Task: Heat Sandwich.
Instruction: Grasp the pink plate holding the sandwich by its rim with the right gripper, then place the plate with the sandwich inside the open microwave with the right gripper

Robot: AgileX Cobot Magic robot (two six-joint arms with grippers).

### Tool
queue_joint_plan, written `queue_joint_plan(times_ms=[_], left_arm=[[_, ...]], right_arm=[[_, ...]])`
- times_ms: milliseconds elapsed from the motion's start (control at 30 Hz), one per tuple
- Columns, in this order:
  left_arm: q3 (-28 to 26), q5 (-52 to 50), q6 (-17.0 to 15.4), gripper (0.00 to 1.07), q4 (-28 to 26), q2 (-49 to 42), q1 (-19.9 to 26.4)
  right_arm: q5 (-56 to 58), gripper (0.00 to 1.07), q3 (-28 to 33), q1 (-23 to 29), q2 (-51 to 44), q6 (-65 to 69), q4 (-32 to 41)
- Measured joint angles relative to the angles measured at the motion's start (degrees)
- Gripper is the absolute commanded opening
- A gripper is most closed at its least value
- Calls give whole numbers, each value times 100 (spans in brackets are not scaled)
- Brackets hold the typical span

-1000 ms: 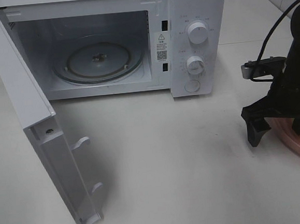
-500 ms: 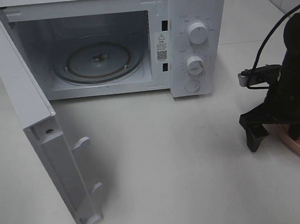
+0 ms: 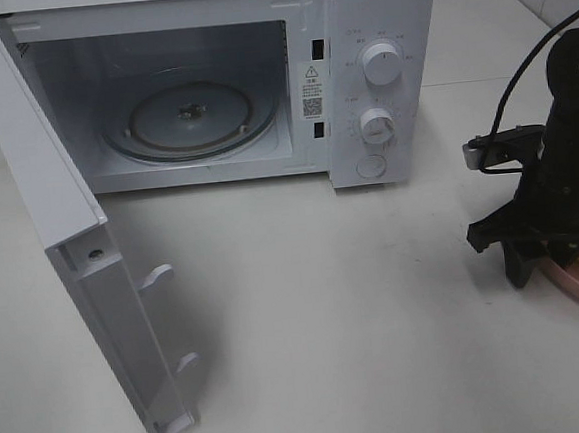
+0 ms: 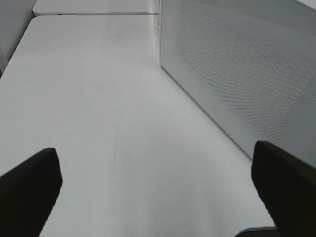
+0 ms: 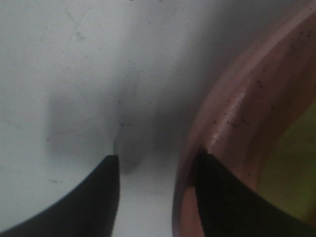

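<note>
**Right gripper [image 5: 157, 155] astride plate rim, jaws part-way apart**

Nothing is clamped. One finger stands on the outer side of the pink plate [image 5: 232, 108], low over the table [image 5: 59, 74]. A strip of white surface shows between that finger and the rim. The other finger sits on the inner side, against or just above the sloping wall; the blur hides whether it touches. The rim runs up between the two.

The sandwich [image 5: 296, 173] lies on the plate, beyond the inner finger. It shows only as a yellow-green blur. In the high view it is a pale sliver at the right edge, mostly hidden behind the dark arm. Whether the finger touches it cannot be told.

Left gripper [image 4: 155, 163]: jaws wide apart, nothing between them. It hangs low over the table, beside a white panel [image 4: 247, 74] with a fine dot pattern.

The microwave [image 3: 384, 8] stands well apart from the plate on the same table. Its door [image 3: 46, 175] is swung out on the left, and the glass turntable [image 3: 190, 119] is in view inside.
</note>
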Motion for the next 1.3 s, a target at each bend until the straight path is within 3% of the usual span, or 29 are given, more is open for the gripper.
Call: queue_joint_plan(times_ms=[33, 133, 967, 1300], left_arm=[[0, 0, 0, 104, 0, 0, 0], [0, 0, 0, 104, 0, 0, 0], [0, 0, 0, 104, 0, 0, 0], [0, 0, 0, 104, 0, 0, 0]], right_arm=[[0, 19, 0, 0, 0, 166, -138], [0, 1, 0, 0, 0, 350, -327], [103, 0, -29, 63, -23, 647, -527], [401, 0, -29, 258, -166, 1335, -1175]])
